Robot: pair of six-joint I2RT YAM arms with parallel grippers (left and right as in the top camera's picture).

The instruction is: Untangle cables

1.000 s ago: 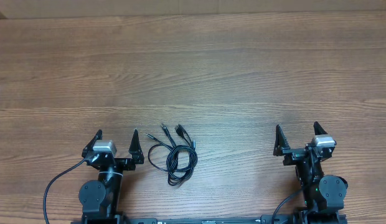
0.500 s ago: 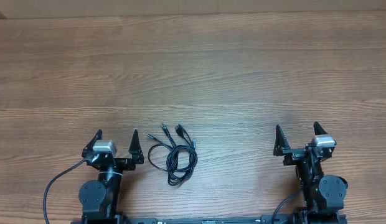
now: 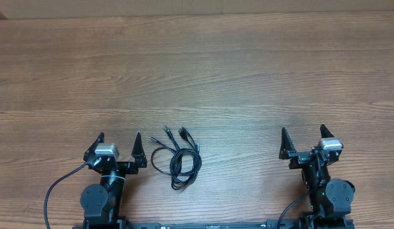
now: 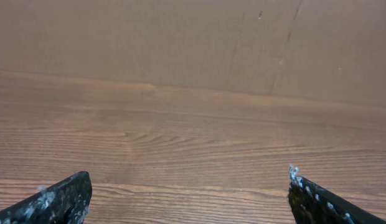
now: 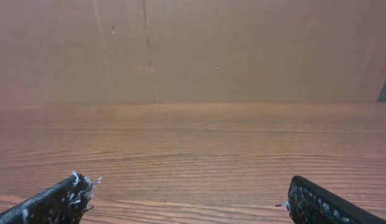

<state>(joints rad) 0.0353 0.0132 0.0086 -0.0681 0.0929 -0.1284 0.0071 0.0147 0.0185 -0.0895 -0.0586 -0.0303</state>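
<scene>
The cables (image 3: 176, 159) lie in a small looped black bundle on the wooden table near the front edge, with plug ends pointing up toward the far side. My left gripper (image 3: 119, 141) is open and empty just left of the bundle. My right gripper (image 3: 303, 133) is open and empty far to the right of it. The cables do not show in either wrist view; the left wrist view shows my open left fingers (image 4: 190, 186) over bare wood, and the right wrist view shows my open right fingers (image 5: 190, 193) the same way.
The wooden table (image 3: 197, 70) stretches far beyond the arms. A brown cardboard wall (image 5: 193, 50) stands at its far edge. A thick black arm wire (image 3: 57, 187) loops at the left arm base.
</scene>
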